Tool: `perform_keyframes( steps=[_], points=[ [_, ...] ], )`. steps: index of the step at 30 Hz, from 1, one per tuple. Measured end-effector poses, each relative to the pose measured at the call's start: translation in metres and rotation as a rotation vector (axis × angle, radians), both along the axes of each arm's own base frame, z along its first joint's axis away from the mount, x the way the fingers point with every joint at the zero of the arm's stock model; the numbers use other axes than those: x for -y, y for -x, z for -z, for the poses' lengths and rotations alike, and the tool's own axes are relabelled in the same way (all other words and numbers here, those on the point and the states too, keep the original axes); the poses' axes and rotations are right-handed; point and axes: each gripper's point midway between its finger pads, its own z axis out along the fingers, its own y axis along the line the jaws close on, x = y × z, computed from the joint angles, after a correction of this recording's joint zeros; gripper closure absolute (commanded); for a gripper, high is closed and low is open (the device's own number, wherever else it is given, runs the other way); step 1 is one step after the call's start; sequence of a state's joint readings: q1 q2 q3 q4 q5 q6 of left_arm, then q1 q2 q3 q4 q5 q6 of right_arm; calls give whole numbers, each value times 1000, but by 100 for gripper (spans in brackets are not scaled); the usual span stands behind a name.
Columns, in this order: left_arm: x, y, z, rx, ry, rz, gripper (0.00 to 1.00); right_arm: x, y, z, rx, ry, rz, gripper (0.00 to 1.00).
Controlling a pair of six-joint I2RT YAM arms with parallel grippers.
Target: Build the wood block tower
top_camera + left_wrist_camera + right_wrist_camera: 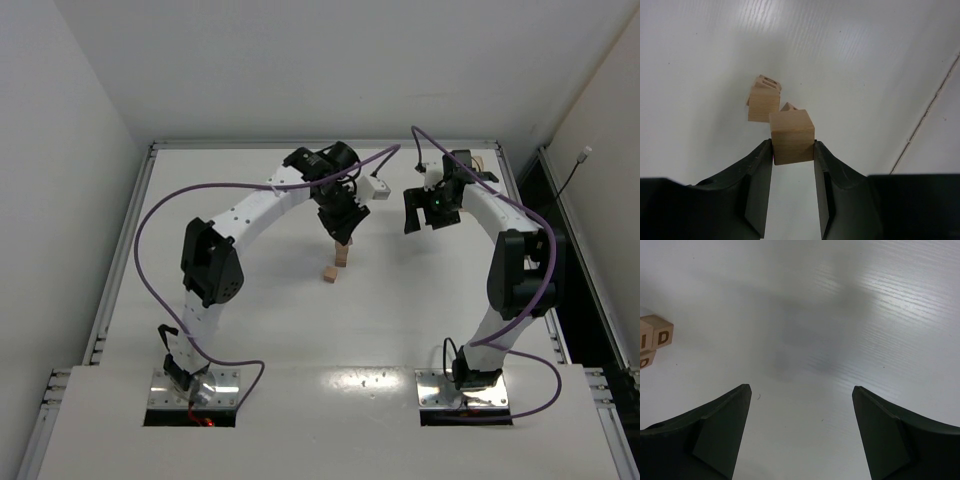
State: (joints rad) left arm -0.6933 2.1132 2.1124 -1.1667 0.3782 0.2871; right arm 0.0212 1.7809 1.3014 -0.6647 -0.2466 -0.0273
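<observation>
Pinching one wood block (793,137) by two opposite faces in the left gripper (793,150), jaws pressed flat against its sides, probably to hold it level and square for setting down. Holding it well above the table (400,300), around the middle and slightly toward the far side, with the top and front faces left bare, likely for lowering onto another cube without fouling the fingers. Hovering close beside the beginnings of the tower (763,102), seen from the left wrist as a pale cube with what looks like a second one sitting askew on top, plus a corner of another peeking out behind the held cube. Leaving one loose cube (330,274) lying on the table just near-left of the gripper in the top view. Holding the right gripper (425,215) off to the right, jaws spread wide and gripping nothing, seemingly to be out of the way of the build. Showing plain light-tan wood with fine grain and crisp edges; bearing dark printed letters on some faces, as on the lettered cubes (655,337) at the left edge of the right wrist view. Looking narrow against the fingers, so calling for careful lining-up before any release.
</observation>
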Motion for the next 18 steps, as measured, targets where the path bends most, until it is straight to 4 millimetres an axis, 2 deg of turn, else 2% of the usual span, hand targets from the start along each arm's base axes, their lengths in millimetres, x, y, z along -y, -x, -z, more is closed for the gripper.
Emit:
perform_keyframes(
  steps=[9, 18],
  points=[
    [0, -6, 4, 23, -27, -10, 100, 0, 0, 0, 0, 0, 0, 20],
    [3, -11, 27, -9, -60, -12, 100, 0, 0, 0, 0, 0, 0, 20]
  ],
)
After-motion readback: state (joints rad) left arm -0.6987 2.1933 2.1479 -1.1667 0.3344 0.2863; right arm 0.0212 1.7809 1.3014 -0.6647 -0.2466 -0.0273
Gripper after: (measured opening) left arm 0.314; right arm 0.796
